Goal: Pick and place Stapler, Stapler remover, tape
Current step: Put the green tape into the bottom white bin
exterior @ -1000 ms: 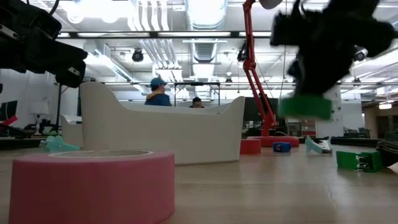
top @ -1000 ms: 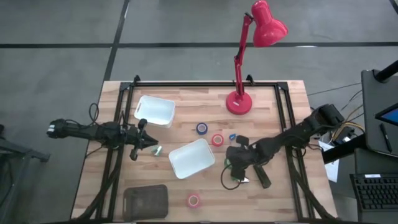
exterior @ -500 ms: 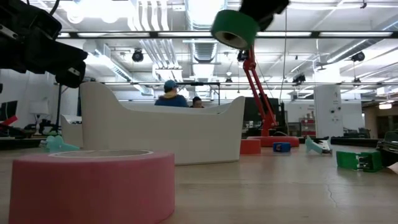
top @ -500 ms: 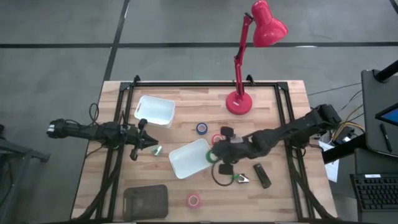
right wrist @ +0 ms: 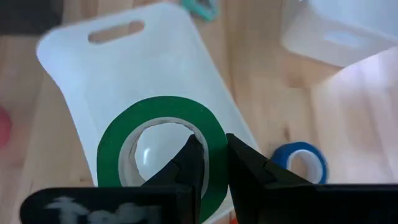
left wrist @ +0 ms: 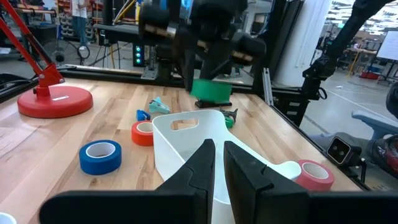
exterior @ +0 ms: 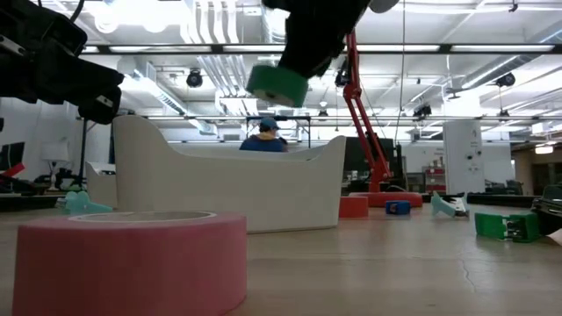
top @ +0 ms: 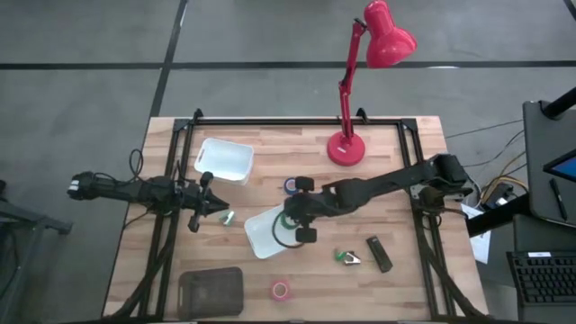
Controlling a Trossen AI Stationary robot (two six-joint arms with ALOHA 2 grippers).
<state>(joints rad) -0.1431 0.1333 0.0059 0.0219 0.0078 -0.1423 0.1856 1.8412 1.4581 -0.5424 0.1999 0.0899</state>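
Right pincer (top: 290, 225) clamped on green tape (exterior: 277, 84), white bin (top: 266, 236) just below; stapler (top: 379, 253), other rolls remain on counter (top: 409, 288)

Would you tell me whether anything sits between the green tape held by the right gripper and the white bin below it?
Nothing visible does. The right gripper holds the green tape in the air above the white bin, whose open top shows bare.
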